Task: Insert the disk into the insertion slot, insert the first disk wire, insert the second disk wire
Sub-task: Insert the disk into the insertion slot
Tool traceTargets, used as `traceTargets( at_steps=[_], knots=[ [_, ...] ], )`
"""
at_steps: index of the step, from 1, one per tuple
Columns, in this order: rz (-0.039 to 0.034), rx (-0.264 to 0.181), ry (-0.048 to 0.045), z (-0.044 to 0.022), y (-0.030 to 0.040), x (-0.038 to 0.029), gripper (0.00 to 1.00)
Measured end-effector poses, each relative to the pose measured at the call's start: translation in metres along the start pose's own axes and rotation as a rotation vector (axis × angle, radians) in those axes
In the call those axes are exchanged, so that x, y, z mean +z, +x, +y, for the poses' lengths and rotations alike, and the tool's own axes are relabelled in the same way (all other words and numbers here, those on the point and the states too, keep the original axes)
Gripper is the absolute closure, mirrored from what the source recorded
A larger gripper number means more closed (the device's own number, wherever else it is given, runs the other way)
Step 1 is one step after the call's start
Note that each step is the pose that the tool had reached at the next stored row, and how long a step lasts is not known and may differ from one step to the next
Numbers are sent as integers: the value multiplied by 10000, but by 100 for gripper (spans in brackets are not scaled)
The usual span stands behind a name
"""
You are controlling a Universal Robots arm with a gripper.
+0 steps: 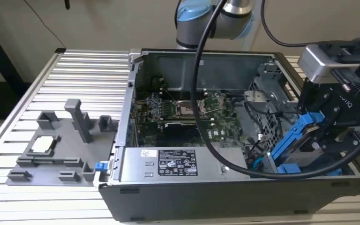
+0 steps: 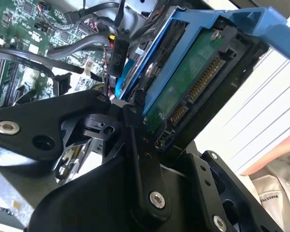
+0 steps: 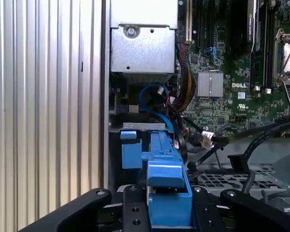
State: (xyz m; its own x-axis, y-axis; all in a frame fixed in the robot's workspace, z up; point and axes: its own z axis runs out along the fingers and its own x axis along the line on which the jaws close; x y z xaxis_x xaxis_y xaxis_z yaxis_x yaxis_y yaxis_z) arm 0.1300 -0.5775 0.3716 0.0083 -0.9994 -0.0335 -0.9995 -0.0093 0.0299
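The jaws are clamped tight on the disk (image 2: pixel 195 79), gripping its blue frame at the connector end, probably so the plugs stay reachable for the wires. The disk tilts away from the jaws, its far end aimed into the slot (image 3: pixel 141 127) of the case (image 1: pixel 167 201), and it seems not fully seated.

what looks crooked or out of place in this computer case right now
The disk leans tilted inside the case at the exterior view's right, held by the gripper and not yet pushed in flat. Nothing looks damaged.
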Motion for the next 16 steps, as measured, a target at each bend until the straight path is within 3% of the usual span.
traceTargets(
  at_steps=[3, 10, 12, 14, 16],
  knots=[
    [-4, -2, 3, -2, 1, 46, 67],
    [-7, -2, 6, -2, 1, 52, 67],
    [-6, -2, 3, -2, 1, 52, 60],
    [-7, -2, 3, -2, 2, 49, 60],
    [-8, -1, 3, 0, 0, -2, 60]
  ],
)
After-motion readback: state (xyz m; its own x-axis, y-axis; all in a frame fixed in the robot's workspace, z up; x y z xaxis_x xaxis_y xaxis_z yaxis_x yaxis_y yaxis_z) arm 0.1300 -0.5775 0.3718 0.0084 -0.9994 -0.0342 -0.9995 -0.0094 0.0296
